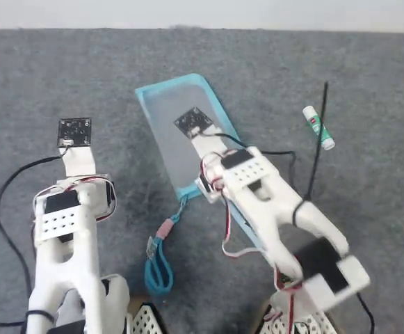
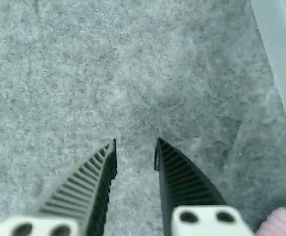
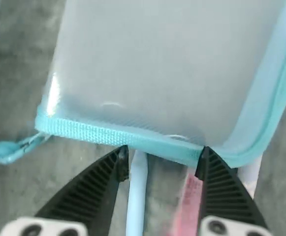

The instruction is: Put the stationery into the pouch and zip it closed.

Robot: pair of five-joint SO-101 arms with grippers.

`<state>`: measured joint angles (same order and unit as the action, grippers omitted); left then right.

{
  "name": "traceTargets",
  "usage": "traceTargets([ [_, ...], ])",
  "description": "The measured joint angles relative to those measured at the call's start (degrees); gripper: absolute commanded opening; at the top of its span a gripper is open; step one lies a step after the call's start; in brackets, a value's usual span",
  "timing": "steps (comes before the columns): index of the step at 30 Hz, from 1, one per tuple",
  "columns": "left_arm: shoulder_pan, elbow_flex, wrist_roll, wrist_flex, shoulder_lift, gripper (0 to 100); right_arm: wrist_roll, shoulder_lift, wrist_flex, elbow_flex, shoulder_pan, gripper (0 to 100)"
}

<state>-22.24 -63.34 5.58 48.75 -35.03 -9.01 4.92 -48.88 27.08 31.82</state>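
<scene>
The grey, carpet-like bench (image 1: 49, 76) carries everything. The right arm (image 1: 271, 202) stretches out over the middle of it, and the left arm (image 1: 66, 229) stands well apart at the other side.

The pouch (image 1: 181, 118) is the biggest loose thing, a flat, pale blue, see-through case with a teal woven border. It lies straight ahead of the right hand (image 3: 163, 150). That hand is spread open and holds nothing, and its two ribbed black fingertips sit right at the pouch's nearest edge.

Behind that edge, a pale blue stick (image 3: 135, 196) and a pink stick (image 3: 184, 206) run back side by side between the fingers towards the wrist. Their far ends are under the pouch's border or against it, and I cannot tell which.

The left hand (image 2: 136, 141) is also open and empty. It hangs over bare grey surface with the pouch off to its inner side.

A teal strap (image 1: 158, 268) with a pink tab trails from the pouch's near corner and lies between the two arms, closer to the right hand.

The glue stick (image 1: 318, 127), white with a green band, lies on the bench beyond the right hand, clear of the pouch. A thin black line (image 1: 318, 139) runs past the glue stick, and I cannot tell whether it is a pen or a cable
</scene>
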Motion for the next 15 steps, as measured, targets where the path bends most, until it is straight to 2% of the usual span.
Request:
traceTargets([
  [8, 0.0, 0.0, 0.0, 0.0, 0.0, 12, 2.3, 2.4, -2.8, -3.6, -0.3, 22.7],
  [15, 0.0, 0.0, 0.0, 0.0, 0.0, 12, 11.2, -6.8, -8.3, -3.5, -0.4, 22.7],
])
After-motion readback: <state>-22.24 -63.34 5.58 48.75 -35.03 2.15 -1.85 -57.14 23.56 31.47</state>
